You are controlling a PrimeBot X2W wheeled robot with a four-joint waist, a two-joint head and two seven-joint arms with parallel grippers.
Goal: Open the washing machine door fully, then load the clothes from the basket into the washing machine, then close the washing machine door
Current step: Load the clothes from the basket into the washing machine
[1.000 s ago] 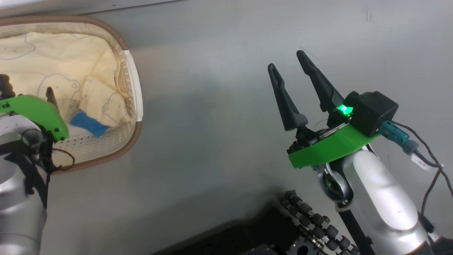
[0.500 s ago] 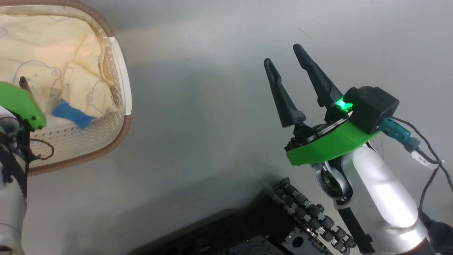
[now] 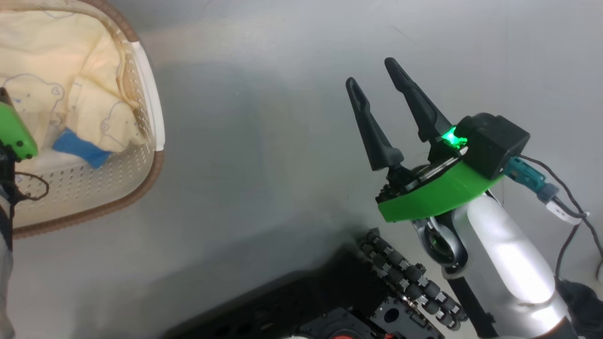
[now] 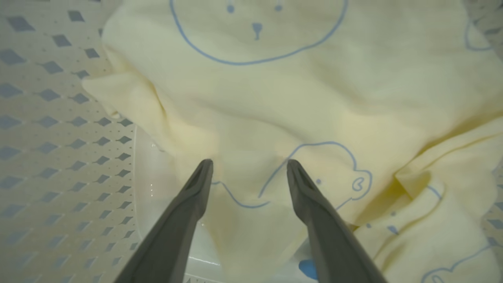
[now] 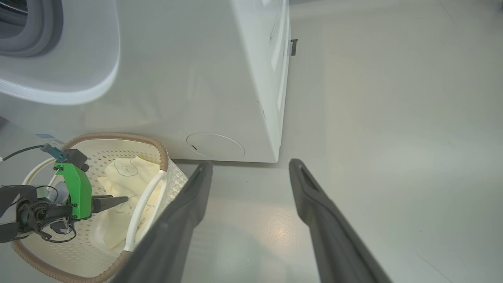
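Clothes [image 4: 275,98] lie bunched inside basket [image 3: 94,209]: soft, light, floppy, will drape. Left gripper [image 4: 249,169] hovers inside basket just over them, jaws apart; best pinch a raised fold. Right gripper [image 3: 370,73] well clear of basket, jaws apart.

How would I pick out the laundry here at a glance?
Find the big white washing machine; at its foot stands a cream perforated basket with a brown rim. Inside lie the clothes, a soft pale yellow heap. Thin blue cartoon bear outlines and a solid blue patch set them apart from the plain plastic around them.
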